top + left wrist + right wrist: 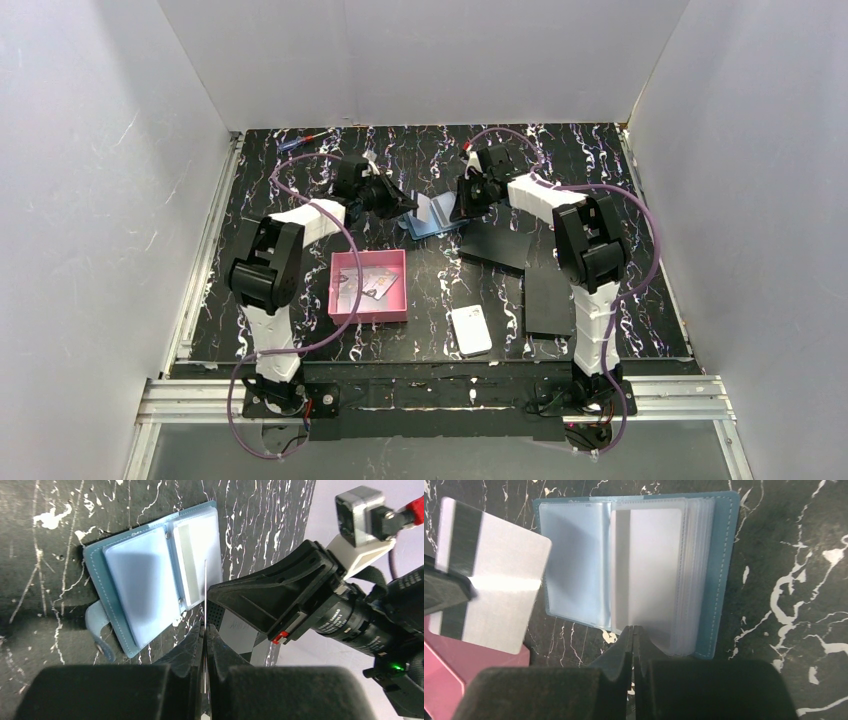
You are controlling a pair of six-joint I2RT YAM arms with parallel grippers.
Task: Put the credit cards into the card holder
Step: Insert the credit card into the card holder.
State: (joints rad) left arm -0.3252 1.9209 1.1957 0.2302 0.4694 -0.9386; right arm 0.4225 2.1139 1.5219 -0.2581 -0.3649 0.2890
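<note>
The teal-blue card holder (432,222) lies open on the marbled black table, its clear sleeves facing up (719,570) (135,595). My left gripper (205,627) is shut on a credit card (205,590), seen edge-on and hanging just beside the holder. The right wrist view shows this card (499,580) as pale with a dark stripe. A second pale card (649,555) sits inside a sleeve. My right gripper (633,628) is shut at the lower edge of that raised sleeve and appears to pinch it. Both grippers meet over the holder (400,203) (455,205).
A pink square tray (340,300) with more cards (378,283) stands in front of the left arm. A white rounded block (471,330) lies near the front middle. Two flat black rectangles (497,243) (549,298) lie beside the right arm. White walls enclose the table.
</note>
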